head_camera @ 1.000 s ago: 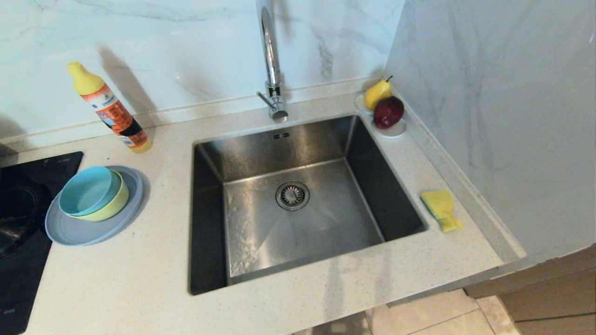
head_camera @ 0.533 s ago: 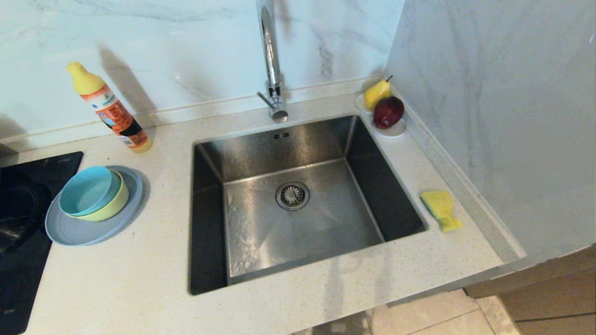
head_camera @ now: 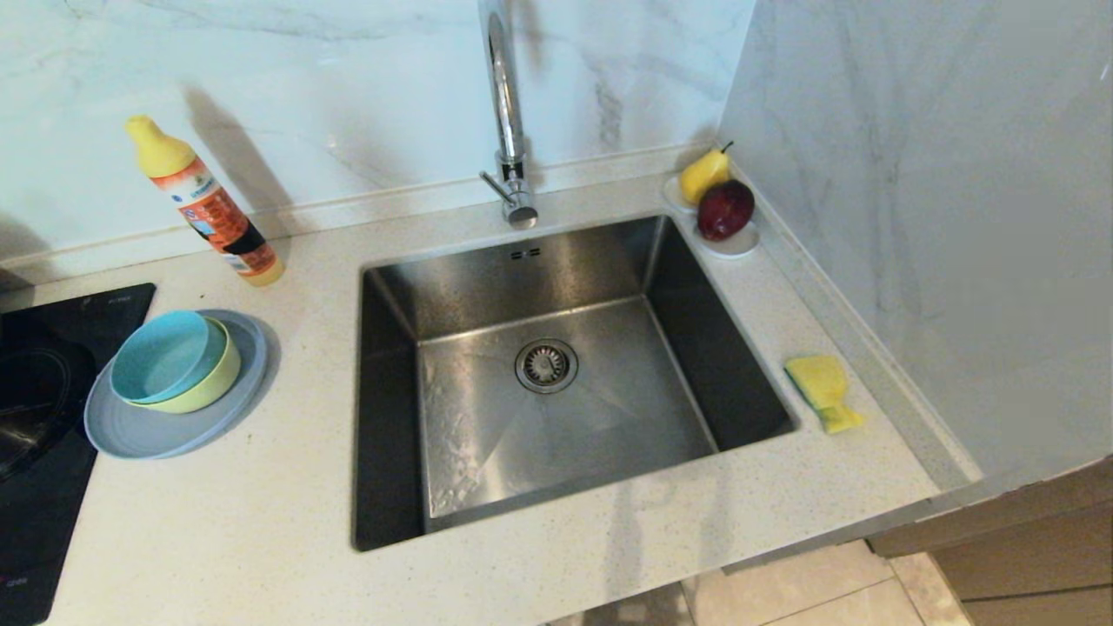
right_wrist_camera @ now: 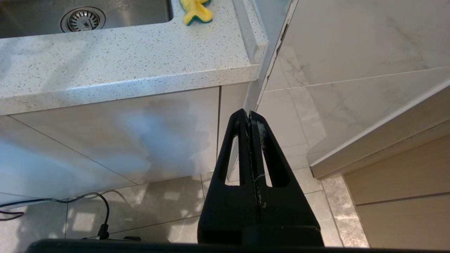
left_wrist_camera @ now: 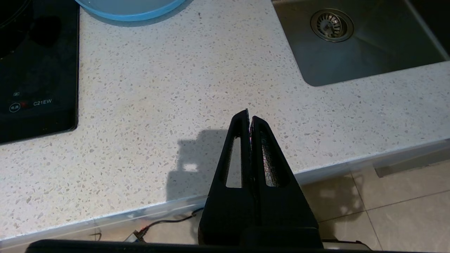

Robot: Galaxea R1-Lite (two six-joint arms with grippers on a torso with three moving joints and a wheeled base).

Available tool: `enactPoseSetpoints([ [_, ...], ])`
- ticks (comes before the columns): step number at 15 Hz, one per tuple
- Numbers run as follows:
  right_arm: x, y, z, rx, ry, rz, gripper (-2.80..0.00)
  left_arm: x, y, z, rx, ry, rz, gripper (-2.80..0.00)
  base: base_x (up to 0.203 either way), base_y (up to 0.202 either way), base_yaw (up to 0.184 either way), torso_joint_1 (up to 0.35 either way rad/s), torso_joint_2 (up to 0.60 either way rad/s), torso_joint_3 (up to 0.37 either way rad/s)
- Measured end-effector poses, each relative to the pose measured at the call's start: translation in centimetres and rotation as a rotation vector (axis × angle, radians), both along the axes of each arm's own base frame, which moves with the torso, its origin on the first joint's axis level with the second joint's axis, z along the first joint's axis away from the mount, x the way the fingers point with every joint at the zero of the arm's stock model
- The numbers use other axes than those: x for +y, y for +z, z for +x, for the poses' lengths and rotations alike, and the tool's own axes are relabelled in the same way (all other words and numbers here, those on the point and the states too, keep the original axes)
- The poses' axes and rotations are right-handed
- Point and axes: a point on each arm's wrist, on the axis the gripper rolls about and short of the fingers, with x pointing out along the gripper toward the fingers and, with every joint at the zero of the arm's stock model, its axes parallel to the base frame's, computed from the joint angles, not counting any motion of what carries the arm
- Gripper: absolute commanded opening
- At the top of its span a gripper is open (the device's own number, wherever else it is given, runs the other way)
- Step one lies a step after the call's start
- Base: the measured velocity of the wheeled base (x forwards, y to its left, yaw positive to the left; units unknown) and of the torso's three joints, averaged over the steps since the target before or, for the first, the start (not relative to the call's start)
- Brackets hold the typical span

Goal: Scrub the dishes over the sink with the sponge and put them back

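From my head I look down at the worktop [head_camera: 261, 522], and nothing has moved in the last second, so the job has not started yet. The teal-blue bowl [head_camera: 161, 355] sits inside the yellow-green bowl [head_camera: 213, 387], and both sit on the grey-blue plate [head_camera: 139, 435], left of the sink [head_camera: 565, 417]. The sink has nothing in it, just its drain [head_camera: 546, 365] in the middle and the tap [head_camera: 507, 113] behind. The sponge [head_camera: 823, 391] lies yellow side up on the right of the sink, close to the wall. A soap bottle [head_camera: 204, 209] leans at the back, and a pear [head_camera: 703, 174] and a red apple [head_camera: 725, 209] rest on a small white dish [head_camera: 739, 243] in the corner. My arms do not show here. From my left wrist I see my left gripper [left_wrist_camera: 249, 119] pinched shut on nothing, over the front of the worktop, with the plate's edge far ahead. From my right wrist I see my right gripper [right_wrist_camera: 249, 115] pinched shut and empty too, higher than the worktop, with the cupboard [right_wrist_camera: 105, 140] and floor below. I think I must reach for the sponge and a dish first.
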Motion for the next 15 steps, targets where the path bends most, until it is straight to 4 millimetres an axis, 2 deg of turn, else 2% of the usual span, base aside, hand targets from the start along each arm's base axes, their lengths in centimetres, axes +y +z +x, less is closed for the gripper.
enactPoseSetpoints([
  [15,0.00,0.00,0.00,0.000,0.000,0.000,-2.80,0.00,0.00,0.01,0.001,0.000,0.000,-2.80,0.000,0.000,0.000,0.000,0.00,0.000],
])
